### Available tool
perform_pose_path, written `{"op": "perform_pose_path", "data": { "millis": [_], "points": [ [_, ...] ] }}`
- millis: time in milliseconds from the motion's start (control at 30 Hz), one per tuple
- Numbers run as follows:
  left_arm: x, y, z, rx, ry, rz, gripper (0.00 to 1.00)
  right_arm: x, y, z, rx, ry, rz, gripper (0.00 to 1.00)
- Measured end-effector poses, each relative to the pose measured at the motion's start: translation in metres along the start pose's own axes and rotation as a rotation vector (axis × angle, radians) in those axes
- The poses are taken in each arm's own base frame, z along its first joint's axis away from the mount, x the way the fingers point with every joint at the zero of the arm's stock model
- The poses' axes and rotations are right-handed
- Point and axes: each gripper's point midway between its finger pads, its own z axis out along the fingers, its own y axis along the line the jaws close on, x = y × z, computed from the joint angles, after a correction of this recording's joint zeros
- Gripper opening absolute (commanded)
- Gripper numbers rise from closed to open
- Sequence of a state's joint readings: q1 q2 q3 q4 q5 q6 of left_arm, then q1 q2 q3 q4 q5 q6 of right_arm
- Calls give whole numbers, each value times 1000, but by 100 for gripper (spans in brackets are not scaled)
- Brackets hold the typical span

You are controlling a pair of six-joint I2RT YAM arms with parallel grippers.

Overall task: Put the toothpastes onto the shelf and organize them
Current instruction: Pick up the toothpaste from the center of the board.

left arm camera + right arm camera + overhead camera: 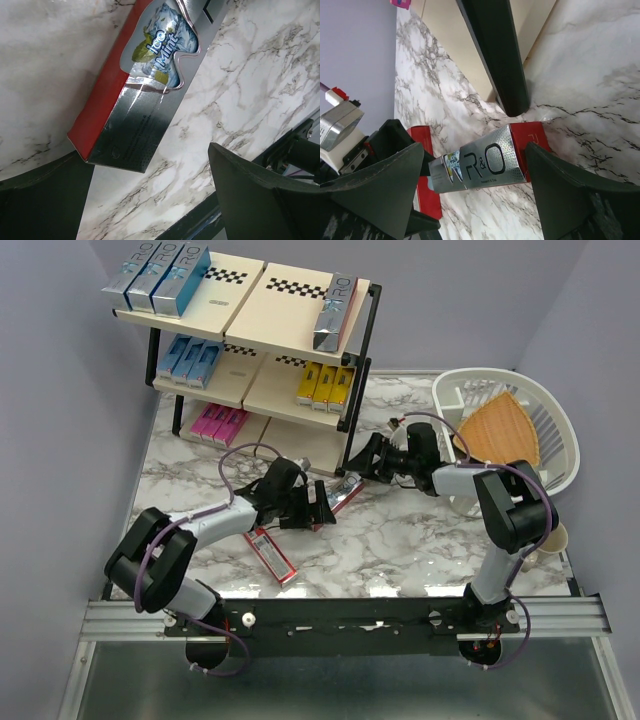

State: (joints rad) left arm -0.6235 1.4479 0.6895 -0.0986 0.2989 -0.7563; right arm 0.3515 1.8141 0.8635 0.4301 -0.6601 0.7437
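Observation:
A red-and-silver toothpaste box (345, 494) lies on the marble table in front of the shelf (250, 310), between my two grippers. My left gripper (322, 512) is open at its near-left end. In the left wrist view the box (145, 85) lies just ahead of the gripper (150, 185), touching neither finger. My right gripper (360, 470) is open over the other end. In the right wrist view the box (485, 162) shows between the open fingers. A second red box (270, 551) lies on the table nearer the arms. Silver-teal, blue, yellow and pink boxes fill the shelf tiers.
The shelf's black front leg (495, 55) stands on the table just beyond the box. At the right, a white plastic basket (555, 415) holds a wedge-shaped wooden board (500, 430). The purple walls close in at left and right.

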Motion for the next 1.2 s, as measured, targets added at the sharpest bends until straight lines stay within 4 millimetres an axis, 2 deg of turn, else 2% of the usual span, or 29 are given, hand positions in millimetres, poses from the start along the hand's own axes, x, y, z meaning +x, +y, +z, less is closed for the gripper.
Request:
{"op": "perform_pose_path", "data": {
  "millis": [167,467,700,833,1067,1200],
  "points": [
    [2,-9,3,35,15,-6,99,-3,-4,0,18,-19,1,91],
    [1,-7,8,35,14,14,99,-3,-13,-1,58,-27,2,91],
    [-13,-15,-19,36,-83,138,99,2,-21,-4,105,-5,-15,91],
    [-13,-17,-35,45,-143,220,99,5,-24,-5,121,11,-19,91],
    [-6,11,-41,-46,-192,361,99,4,-24,-6,126,19,-47,92],
    [-15,23,-42,-89,-264,460,99,2,-20,-11,132,22,-76,92]
  ]
}}
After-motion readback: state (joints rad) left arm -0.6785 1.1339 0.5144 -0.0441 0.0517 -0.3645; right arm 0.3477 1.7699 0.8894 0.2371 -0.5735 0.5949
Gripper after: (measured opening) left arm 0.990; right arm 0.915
